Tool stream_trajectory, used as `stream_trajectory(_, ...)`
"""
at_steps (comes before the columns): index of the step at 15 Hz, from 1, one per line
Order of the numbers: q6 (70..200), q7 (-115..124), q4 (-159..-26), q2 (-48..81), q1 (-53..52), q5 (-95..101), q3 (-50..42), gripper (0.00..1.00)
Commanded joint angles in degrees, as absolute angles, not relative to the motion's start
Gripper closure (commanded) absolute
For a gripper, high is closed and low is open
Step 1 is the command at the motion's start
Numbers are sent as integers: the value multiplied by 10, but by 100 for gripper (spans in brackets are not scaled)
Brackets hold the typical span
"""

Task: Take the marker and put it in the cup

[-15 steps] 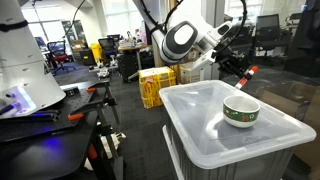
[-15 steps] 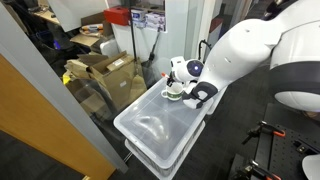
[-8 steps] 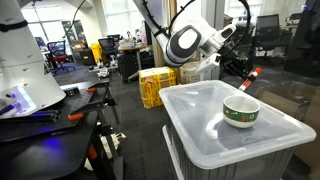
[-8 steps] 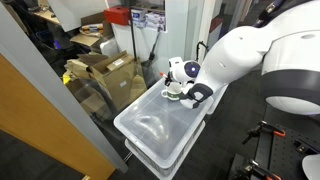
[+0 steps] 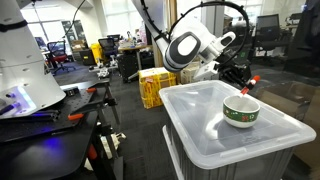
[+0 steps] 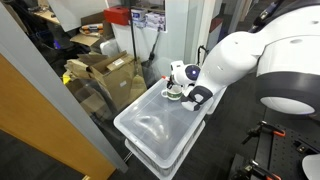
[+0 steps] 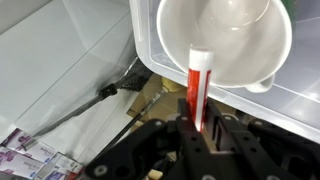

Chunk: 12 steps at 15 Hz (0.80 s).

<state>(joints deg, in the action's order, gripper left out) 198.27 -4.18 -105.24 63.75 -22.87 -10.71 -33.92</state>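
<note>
My gripper is shut on the red-orange marker, which sticks out from between the jaws with its pale end over the white cup. In an exterior view the gripper holds the marker just above and behind the cup, whose dark green patterned band shows. The cup stands on the lid of a translucent plastic bin. In an exterior view the cup is visible beside the gripper; the marker's red tip shows above it.
The bin stands on a stacked container. A yellow crate sits behind it on the floor. Cardboard boxes and a glass partition stand beside it. A black tool leans against the wall beside the bin.
The gripper with the marker has moved down and closer to the cup. The cup has not moved.
</note>
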Motion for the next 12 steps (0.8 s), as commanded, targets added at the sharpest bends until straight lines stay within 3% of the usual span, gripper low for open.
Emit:
stream_trajectory(1,1983,-43,-1042,641,-213,-115,-324,95)
stream_trajectory(3,1983,-43,-1042,642,-208,-115,-318,93)
stream_trajectory(4,1983,-43,-1043,641,-204,-113,-314,56)
stream_trajectory(5,1983,-43,-1043,641,-202,-114,-312,55)
stream_trajectory(12,1983,-45,-1057,624,-206,-117,-313,4)
